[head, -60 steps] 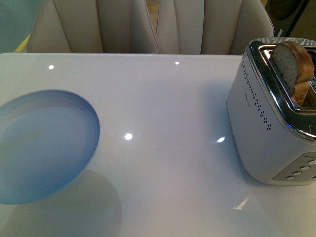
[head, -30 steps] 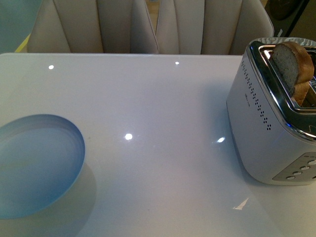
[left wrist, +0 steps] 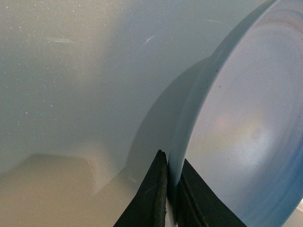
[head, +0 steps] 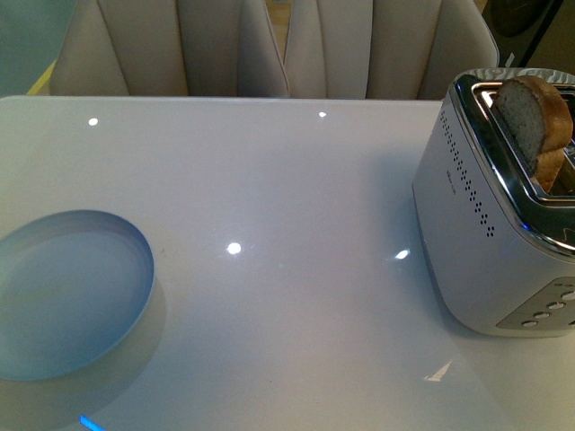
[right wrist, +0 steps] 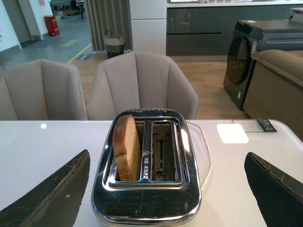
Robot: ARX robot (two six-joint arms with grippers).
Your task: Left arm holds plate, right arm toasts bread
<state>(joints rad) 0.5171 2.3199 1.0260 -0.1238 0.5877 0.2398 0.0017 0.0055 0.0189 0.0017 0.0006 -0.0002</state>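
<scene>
The pale blue plate (head: pixel 67 292) is at the table's left front, tilted up toward me. My left gripper (left wrist: pixel 171 194) is shut on the plate's rim (left wrist: pixel 189 123), one black finger on each side of it; it does not show in the front view. The bread (head: pixel 530 121) stands upright in the left slot of the silver toaster (head: pixel 485 242) at the right, its top sticking out. It also shows in the right wrist view (right wrist: pixel 127 149). My right gripper (right wrist: pixel 165 194) is open and empty, fingers wide apart on either side of the toaster (right wrist: pixel 147 198).
The white glossy table (head: pixel 296 269) runs across the front view. Beige chairs (head: pixel 269 45) stand behind its far edge. The toaster's second slot (right wrist: pixel 164 151) is empty. A washing machine (right wrist: pixel 255 52) stands far behind.
The plate is in nearly the same place and looks nearly the same size as a second ago. Toaster and bread have not moved.
</scene>
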